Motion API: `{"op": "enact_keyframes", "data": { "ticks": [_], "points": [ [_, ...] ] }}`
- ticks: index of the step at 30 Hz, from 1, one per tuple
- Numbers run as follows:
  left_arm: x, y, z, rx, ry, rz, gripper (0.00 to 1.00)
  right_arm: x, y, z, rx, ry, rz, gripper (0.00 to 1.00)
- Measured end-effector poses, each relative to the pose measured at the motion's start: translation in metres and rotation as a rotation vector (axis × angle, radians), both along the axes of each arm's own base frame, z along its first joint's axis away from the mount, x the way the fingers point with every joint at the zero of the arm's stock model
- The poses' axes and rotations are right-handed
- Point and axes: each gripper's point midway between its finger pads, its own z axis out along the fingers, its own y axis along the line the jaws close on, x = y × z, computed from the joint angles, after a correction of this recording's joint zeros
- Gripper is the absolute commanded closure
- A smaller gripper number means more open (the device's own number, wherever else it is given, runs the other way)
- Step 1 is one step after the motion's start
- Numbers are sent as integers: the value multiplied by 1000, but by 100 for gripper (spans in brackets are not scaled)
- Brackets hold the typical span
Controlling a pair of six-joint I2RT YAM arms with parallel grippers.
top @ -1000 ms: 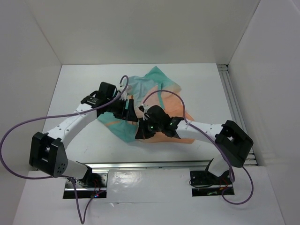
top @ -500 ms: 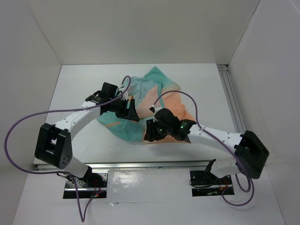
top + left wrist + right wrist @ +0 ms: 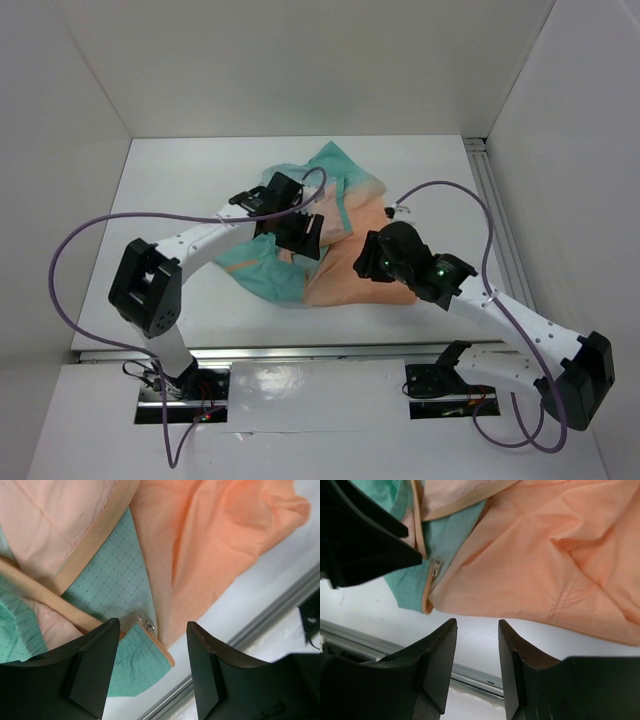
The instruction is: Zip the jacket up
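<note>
The jacket [image 3: 335,285] lies crumpled in the middle of the table, teal on the left and peach-orange on the right. My left gripper [image 3: 308,238] hovers over its middle, open and empty. In the left wrist view the jacket [image 3: 210,540] fills most of the frame, and the small metal zipper pull [image 3: 147,624] lies at the top of an orange-edged teal flap, between the open fingers of the left gripper [image 3: 152,626]. My right gripper [image 3: 368,262] is open and empty over the peach hem. The right wrist view shows the right gripper [image 3: 476,625] just off the hem, and the zipper pull [image 3: 435,566] to its left.
A metal rail [image 3: 300,352] runs along the table's near edge and another rail [image 3: 497,220] along the right side. White walls close the back and both sides. Purple cables [image 3: 70,250] loop from both arms. A left finger [image 3: 365,540] fills the right wrist view's top left.
Both arms have swung to the right. The left gripper now sits over the jacket's middle. The right gripper has pulled away from the left one, to the peach side.
</note>
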Motion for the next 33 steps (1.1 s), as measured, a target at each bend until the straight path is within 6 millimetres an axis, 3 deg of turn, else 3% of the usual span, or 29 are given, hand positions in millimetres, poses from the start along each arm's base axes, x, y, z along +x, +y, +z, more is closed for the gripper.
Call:
{"op": "enact_keyframes", "data": {
  "ticks": [5, 12, 23, 33],
  "points": [
    [8, -4, -25, 131, 17, 44, 31, 5, -19, 8, 11, -11, -80, 54],
    [9, 1, -49, 298, 41, 99, 34, 4, -26, 2, -7, 16, -99, 54],
    [-14, 0, -54, 340, 116, 135, 36, 6, -28, -7, -33, 38, -102, 54],
    [-30, 10, -61, 390, 184, 125, 52, 5, -28, -10, -40, 46, -99, 54]
  ]
}}
